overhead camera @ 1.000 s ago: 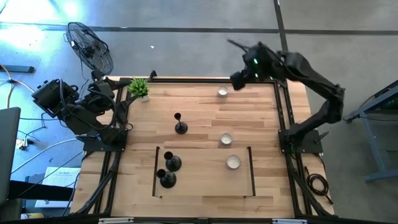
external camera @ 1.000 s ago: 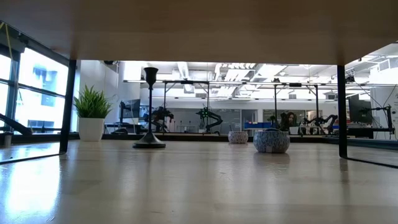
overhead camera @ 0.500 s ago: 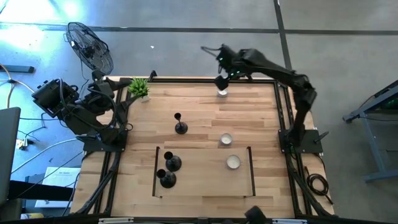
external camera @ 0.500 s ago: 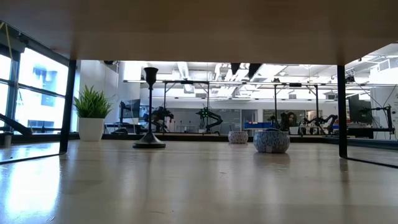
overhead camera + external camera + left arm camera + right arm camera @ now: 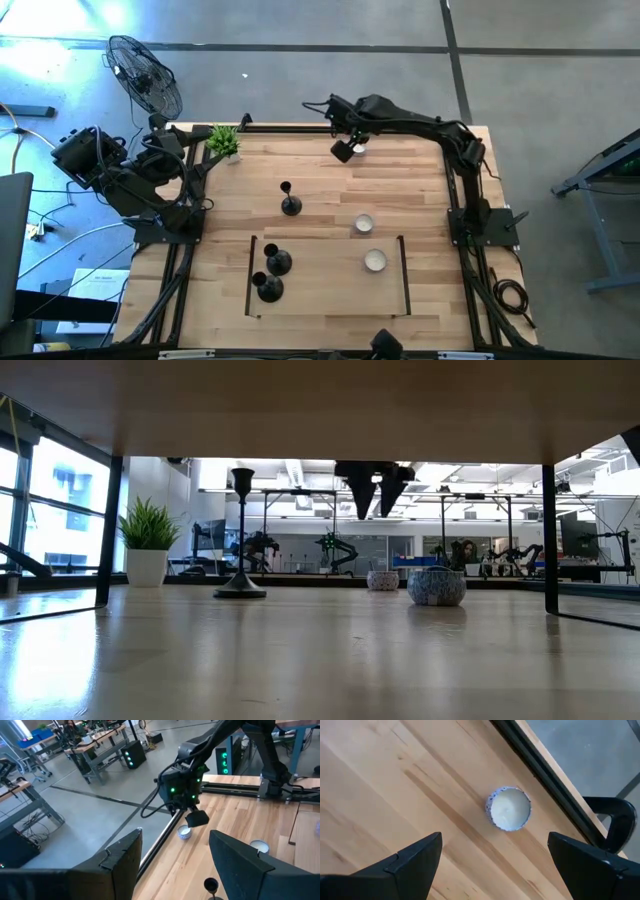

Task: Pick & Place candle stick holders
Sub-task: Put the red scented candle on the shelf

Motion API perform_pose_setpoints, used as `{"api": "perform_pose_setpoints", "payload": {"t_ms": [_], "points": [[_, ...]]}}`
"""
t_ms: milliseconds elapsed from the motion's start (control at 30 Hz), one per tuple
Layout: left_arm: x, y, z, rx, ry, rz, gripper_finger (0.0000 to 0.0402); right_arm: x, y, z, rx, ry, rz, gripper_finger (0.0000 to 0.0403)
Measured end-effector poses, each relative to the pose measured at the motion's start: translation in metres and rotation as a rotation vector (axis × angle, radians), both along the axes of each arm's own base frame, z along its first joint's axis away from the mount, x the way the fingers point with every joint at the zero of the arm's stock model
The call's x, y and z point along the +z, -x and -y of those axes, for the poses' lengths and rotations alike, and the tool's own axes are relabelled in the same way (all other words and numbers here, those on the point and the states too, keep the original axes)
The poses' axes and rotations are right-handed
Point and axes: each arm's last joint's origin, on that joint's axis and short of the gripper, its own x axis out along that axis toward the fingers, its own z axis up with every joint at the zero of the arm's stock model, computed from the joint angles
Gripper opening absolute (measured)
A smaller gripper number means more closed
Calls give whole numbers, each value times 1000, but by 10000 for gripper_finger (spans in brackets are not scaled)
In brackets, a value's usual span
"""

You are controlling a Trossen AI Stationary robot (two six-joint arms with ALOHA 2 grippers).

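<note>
Your right jaws [image 5: 343, 151] hang open and empty at the upper middle of the frame, over a small white cup [image 5: 357, 149], not a candlestick. The lone candlestick [image 5: 289, 198] stands upright on the counter [image 5: 420, 200], down-left of them; two more candlesticks [image 5: 272, 274] sit lower left. Your left jaws [image 5: 200, 148], parked upper left by the plant [image 5: 224, 140], are open too; the candlestick's base is cut off in their own camera.

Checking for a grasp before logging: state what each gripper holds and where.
Nothing is held. The right gripper hangs open above a small white candle; the left gripper is open and empty.
</note>
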Motion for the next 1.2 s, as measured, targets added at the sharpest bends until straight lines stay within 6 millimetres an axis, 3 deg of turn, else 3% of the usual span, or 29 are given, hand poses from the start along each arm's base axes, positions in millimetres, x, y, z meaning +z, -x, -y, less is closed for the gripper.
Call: {"api": "perform_pose_setpoints", "payload": {"t_ms": [533, 833, 1200], "points": [[0, 0, 0, -1, -8, -8, 227, 2, 2, 6, -50, 189, -94, 358], [-1, 0, 0, -12, 2, -14, 227, 0, 2, 14, -50, 32, 38, 358], [-1, 0, 0, -14, 4, -14, 227, -22, 13, 42, -104, -91, 29, 358]]}}
